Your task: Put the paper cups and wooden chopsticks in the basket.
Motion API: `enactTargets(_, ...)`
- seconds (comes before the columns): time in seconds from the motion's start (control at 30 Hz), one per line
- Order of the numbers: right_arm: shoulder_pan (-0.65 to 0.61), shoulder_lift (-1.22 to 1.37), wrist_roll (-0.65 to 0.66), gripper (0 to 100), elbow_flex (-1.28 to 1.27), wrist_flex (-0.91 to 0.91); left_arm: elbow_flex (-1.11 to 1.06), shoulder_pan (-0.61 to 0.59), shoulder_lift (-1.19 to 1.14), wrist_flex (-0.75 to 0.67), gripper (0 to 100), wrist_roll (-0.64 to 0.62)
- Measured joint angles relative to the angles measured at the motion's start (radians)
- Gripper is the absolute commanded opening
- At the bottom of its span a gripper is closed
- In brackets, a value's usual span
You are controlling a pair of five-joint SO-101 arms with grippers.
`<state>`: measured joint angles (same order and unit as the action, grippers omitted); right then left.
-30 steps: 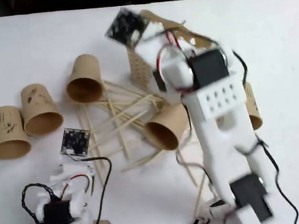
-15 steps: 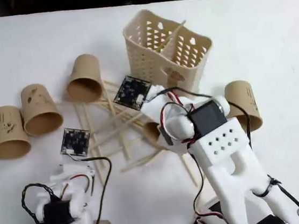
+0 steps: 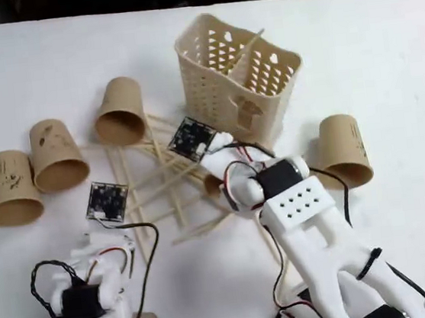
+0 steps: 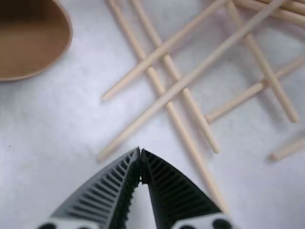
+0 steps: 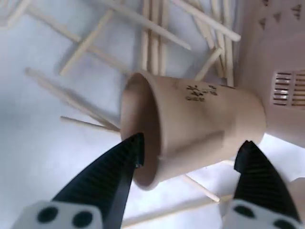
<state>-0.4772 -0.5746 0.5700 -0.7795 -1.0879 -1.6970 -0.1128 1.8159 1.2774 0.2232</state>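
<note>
Several brown paper cups lie on the white table: two at the left (image 3: 9,190) (image 3: 57,157), one on its side (image 3: 119,112) and one at the right (image 3: 342,150). Wooden chopsticks (image 3: 164,172) are scattered in the middle. The cream basket (image 3: 237,68) stands behind them with chopsticks inside. My right gripper (image 5: 190,150) is open around another cup (image 5: 200,121) lying on its side, one finger inside its mouth and the other outside its wall. This cup (image 3: 214,186) peeks from under the right arm (image 3: 286,197). My left gripper (image 4: 141,153) is shut and empty, just above the table near chopsticks (image 4: 181,90).
The left arm (image 3: 82,296) sits at the table's near left edge with its cable looping beside it. The basket wall (image 5: 281,62) stands close behind the cup in the right wrist view. A cup rim (image 4: 28,43) lies beyond the left gripper.
The right arm has pulled back from over the basket and come down onto the cup lying on the chopsticks. The left arm has kept still.
</note>
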Motion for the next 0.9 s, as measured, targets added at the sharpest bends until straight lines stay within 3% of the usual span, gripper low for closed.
enactTargets(0.13,0.026,0.0,0.0,26.5,-0.058,0.072,0.0,0.0,0.0,0.0,2,0.0)
enactTargets(0.37,0.031,-0.002,0.0,1.0,-0.12,0.135,0.0,0.0,0.0,0.0,2,0.0)
enactTargets(0.6,0.029,-0.083,0.002,1.9,-0.12,0.127,0.0,0.0,0.0,0.0,2,0.0)
enactTargets(0.9,0.028,-0.37,0.002,1.9,-0.12,-0.046,0.06,0.0,0.0,0.0,2,0.0)
